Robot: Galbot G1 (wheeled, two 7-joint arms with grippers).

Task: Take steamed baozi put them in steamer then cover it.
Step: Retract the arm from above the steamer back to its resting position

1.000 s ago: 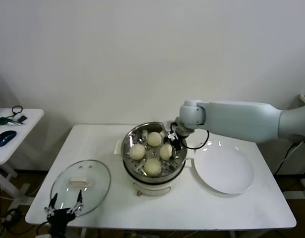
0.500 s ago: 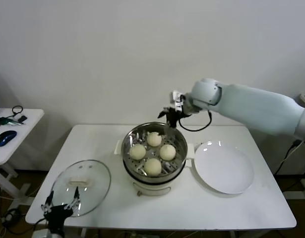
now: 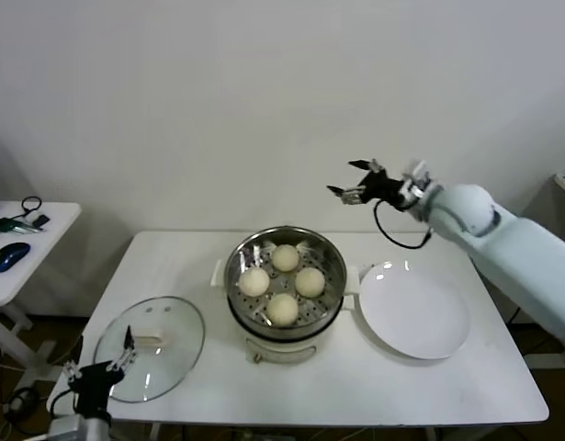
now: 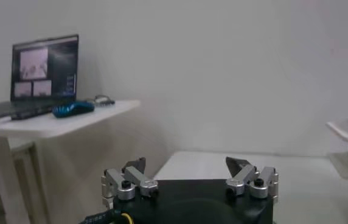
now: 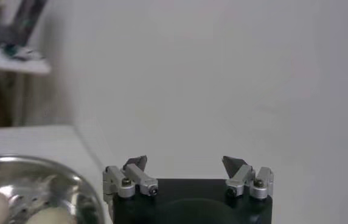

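Note:
Four cream-white baozi (image 3: 282, 281) sit on the perforated tray of the steel steamer (image 3: 240, 296) in the middle of the table; its rim also shows in the right wrist view (image 5: 22, 167). The glass cover (image 3: 150, 345) with its cream handle lies flat at the table's front left. My right gripper (image 3: 352, 181) is open and empty, raised high behind and to the right of the steamer; its jaws stand wide apart in the right wrist view (image 5: 185, 163). My left gripper (image 3: 96, 364) is open and empty, raised above the table's front-left corner beside the cover, also in the left wrist view (image 4: 189, 164).
An empty white plate (image 3: 414, 310) lies right of the steamer. A side table (image 3: 25, 248) with a blue mouse and cables stands at the far left; a laptop (image 4: 40, 76) is on it. A white wall runs close behind the table.
My right gripper rose out of the steamer and swung up and to the right, empty. My left gripper moved left along the front edge by the cover. The buns stay in the steamer.

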